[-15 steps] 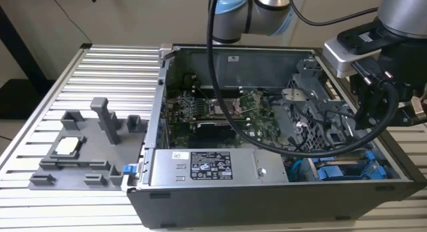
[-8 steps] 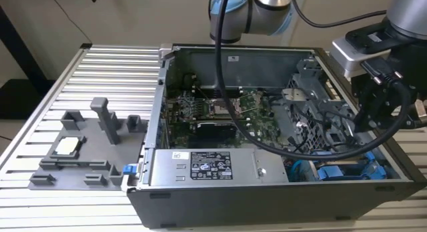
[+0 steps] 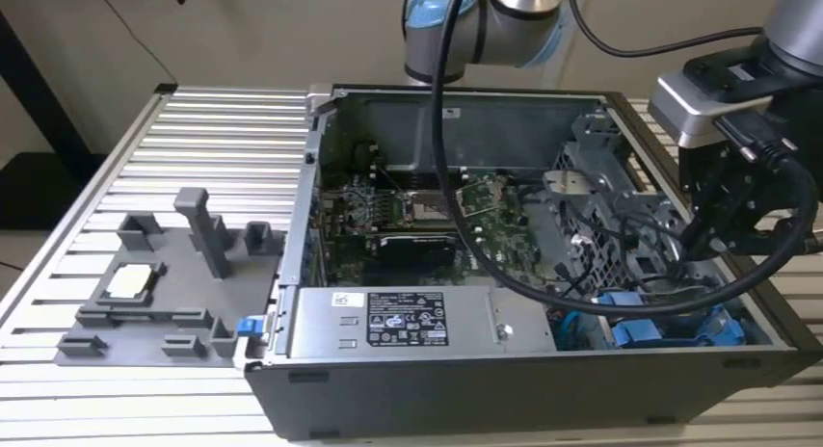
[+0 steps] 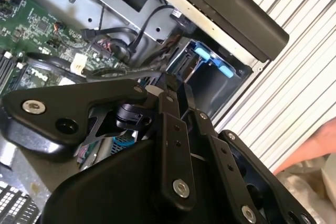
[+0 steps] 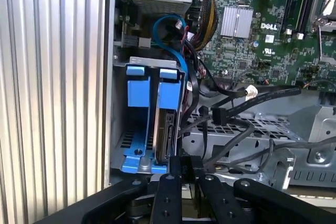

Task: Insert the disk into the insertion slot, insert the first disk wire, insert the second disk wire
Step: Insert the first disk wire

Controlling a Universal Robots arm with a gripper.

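Sitting in one slot (image 5: 140, 61), one disk (image 5: 168, 135)

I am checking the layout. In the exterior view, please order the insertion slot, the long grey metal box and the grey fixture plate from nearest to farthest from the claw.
1. insertion slot, just under the claw, exterior view's right.
2. long grey metal box, front left of the case.
3. grey fixture plate, outside the case, exterior view's left.
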